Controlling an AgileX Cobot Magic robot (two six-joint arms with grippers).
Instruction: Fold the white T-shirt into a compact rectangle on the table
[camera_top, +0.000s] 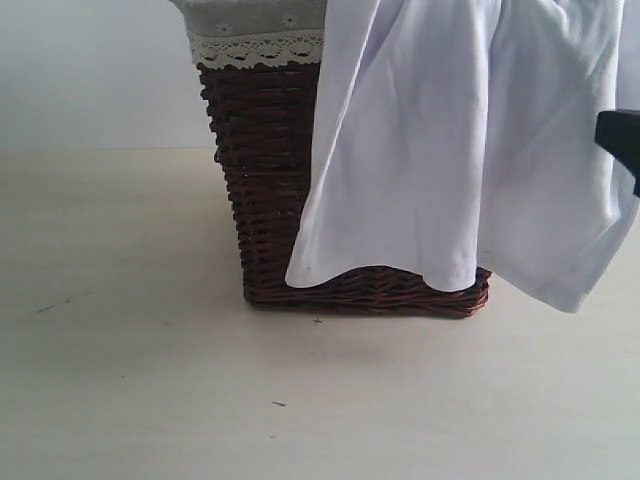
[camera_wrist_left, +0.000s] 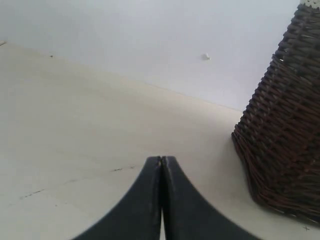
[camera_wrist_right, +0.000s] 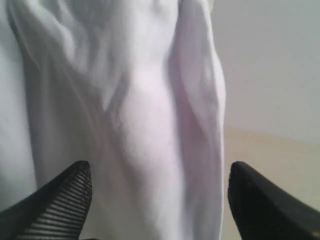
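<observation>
- Over the dark wicker basket's (camera_top: 265, 180) side, the white cotton T-shirt (camera_top: 450, 150) is hanging
- The black right claw (camera_wrist_right: 160, 172) is gaping open, facing its folds
- The left claw (camera_wrist_left: 161, 161) is sitting closed, empty

- The black, curved-fingered left gripper (camera_wrist_left: 161, 159) has its tips pressed flat together.
- The wide, pale beige matte table (camera_wrist_left: 75, 125) spreads under it, with a thin dark streak (camera_wrist_left: 117, 169) at nine o'clock of the tips.
- The dark brown woven wicker basket (camera_wrist_left: 282, 130) stands on the table at two o'clock, apart from the gripper.
- A plain whitish wall (camera_wrist_left: 150, 40) rises at twelve o'clock.
</observation>
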